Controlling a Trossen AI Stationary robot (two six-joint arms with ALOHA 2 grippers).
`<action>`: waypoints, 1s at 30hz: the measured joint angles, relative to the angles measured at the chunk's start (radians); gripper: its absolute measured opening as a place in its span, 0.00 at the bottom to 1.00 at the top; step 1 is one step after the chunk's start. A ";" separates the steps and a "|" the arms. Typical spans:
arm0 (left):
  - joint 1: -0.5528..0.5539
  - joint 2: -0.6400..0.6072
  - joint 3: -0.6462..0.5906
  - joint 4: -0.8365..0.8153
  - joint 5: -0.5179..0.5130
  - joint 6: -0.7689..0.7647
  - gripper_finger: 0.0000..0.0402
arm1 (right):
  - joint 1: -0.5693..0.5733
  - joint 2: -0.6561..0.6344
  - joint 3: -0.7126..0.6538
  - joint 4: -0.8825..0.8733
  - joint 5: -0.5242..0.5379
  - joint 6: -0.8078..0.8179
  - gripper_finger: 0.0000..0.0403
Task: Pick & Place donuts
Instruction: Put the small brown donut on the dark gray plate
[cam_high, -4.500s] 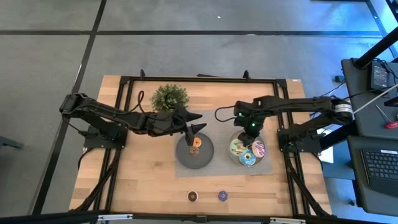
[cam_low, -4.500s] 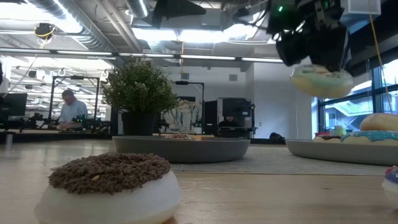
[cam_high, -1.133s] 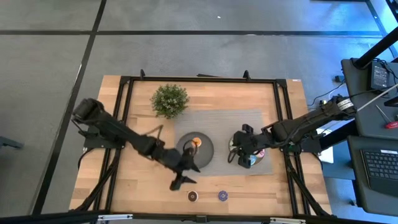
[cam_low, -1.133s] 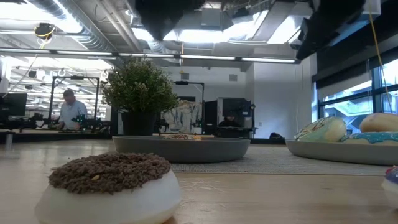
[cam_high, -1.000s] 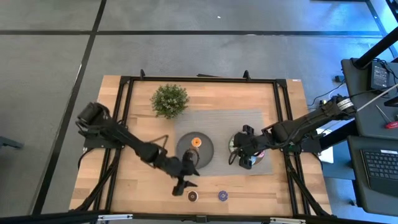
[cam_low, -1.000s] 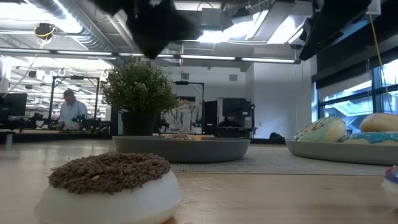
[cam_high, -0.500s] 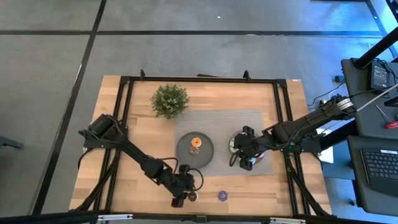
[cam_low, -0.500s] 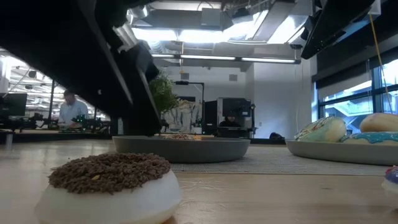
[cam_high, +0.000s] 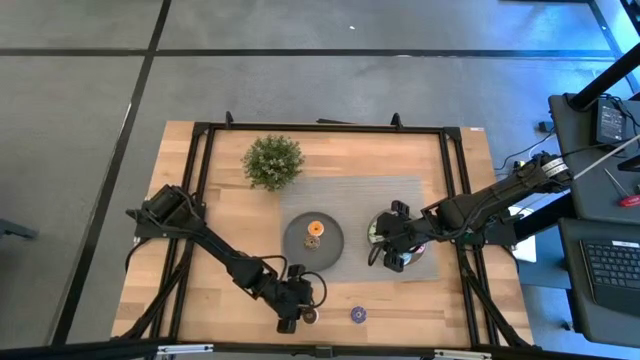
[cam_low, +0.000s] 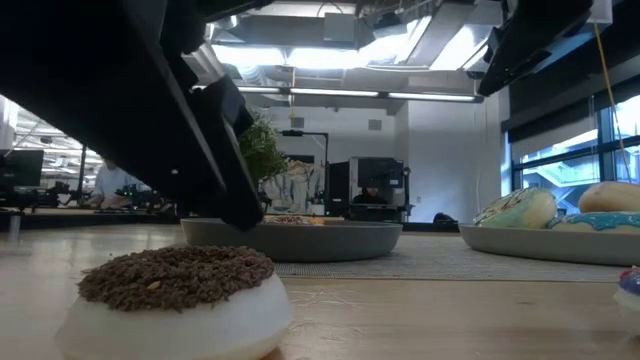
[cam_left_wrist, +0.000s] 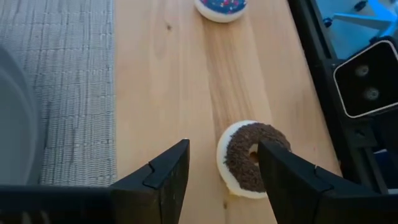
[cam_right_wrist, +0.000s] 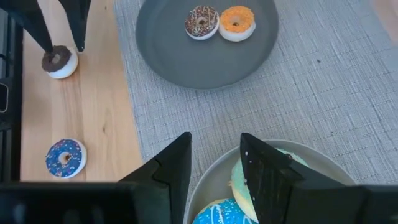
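Left gripper (cam_left_wrist: 221, 163) open astride one dark brown donut (cam_left_wrist: 250, 158); plate (cam_right_wrist: 186, 56) holds two.

Robotics lab in an open office
Exposed ceiling ducts (cam_low: 110, 45), strip lights, workstations behind; a framed wooden desk (cam_high: 230, 225) on grey floor.

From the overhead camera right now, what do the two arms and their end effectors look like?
Both arms are dark, jointed and slim. The left end effector ends in two flat, black, angular fingers with stepped inner edges. The right end effector has the same pair. A thin dark cable loops beside the right wrist.
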 joint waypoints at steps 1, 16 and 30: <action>0.000 0.000 0.000 0.000 0.002 0.000 0.46 | 0.000 0.000 0.000 0.000 0.001 0.000 0.35; -0.001 0.012 -0.001 0.029 0.013 0.010 0.46 | -0.001 0.000 0.000 -0.010 0.013 -0.006 0.35; -0.005 0.066 -0.001 0.068 0.044 -0.008 0.39 | -0.001 0.000 0.000 -0.023 0.039 -0.005 0.35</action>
